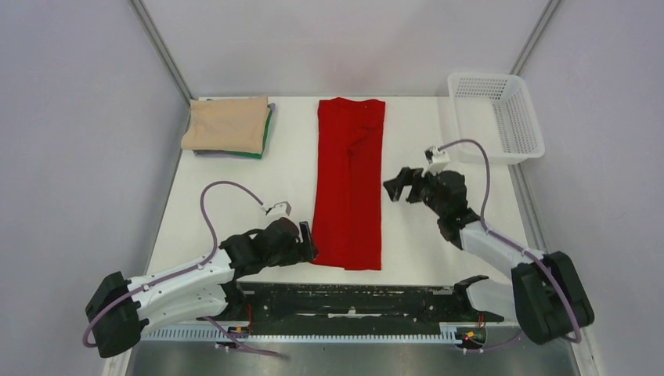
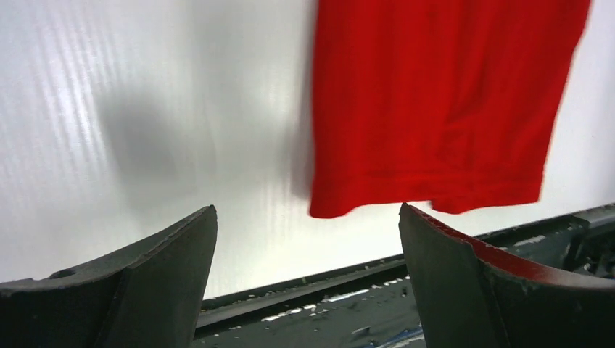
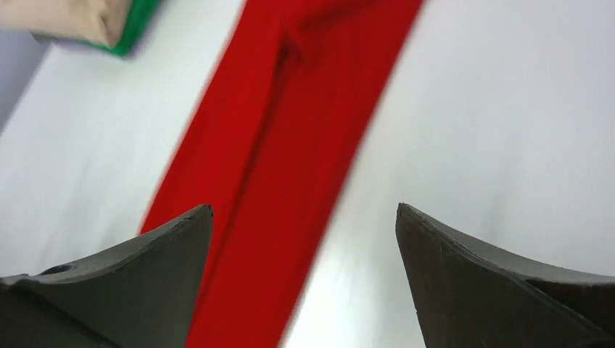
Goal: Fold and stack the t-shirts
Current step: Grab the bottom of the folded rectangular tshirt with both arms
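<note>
Red t-shirt point(image 1: 349, 184) lay centrally as a narrow strip, long axis near-to-far; left gripper point(image 1: 307, 241), spread and empty, sat beside its near left corner; right gripper point(image 1: 394, 186), likewise empty, flanked its right edge.

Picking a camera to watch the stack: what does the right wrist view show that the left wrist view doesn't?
Right wrist only: a corner of the folded beige t-shirt on the green t-shirt. Left wrist only: the near hem of the red t-shirt and the black rail below it. Both: the red t-shirt, the white table, and an open, empty gripper, the left gripper or the right gripper.
</note>
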Motion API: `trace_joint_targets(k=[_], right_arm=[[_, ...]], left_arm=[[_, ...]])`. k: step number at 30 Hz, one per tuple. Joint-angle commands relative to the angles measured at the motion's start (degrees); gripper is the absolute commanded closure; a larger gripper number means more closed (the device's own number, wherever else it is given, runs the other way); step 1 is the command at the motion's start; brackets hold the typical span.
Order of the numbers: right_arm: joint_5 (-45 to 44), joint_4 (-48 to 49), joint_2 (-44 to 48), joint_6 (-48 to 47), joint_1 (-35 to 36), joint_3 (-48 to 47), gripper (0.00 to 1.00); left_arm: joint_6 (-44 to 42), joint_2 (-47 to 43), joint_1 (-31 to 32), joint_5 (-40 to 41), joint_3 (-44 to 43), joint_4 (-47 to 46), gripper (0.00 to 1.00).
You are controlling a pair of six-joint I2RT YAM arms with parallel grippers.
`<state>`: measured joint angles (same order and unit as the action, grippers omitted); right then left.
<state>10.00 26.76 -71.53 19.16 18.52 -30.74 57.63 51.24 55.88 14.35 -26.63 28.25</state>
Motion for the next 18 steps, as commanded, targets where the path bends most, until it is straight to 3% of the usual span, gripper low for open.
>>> trace_joint_targets(k=[1, 4, 11, 18], right_arm=[[-1.6, -1.4, 10.8, 4.0, 0.3, 11.6, 0.02], [-4.0, -9.3, 17.2, 3.8, 0.5, 15.6, 0.02], [-2.5, -21.9, 26.0, 2.2, 0.8, 18.8, 0.02], [0.3, -34.0, 27.9, -1.9, 4.9, 16.0, 0.02]], left_arm=[[-5.1, -2.2, -3.7, -5.9, 2.4, -3.3, 0.00], [-5.8, -1.5, -4.2, -7.0, 3.3, -4.5, 0.04], [-4.2, 3.9, -4.3, -10.9, 5.5, -12.9, 0.29], [-3.0, 9.2, -4.3, -9.2, 5.8, -15.4, 0.68]])
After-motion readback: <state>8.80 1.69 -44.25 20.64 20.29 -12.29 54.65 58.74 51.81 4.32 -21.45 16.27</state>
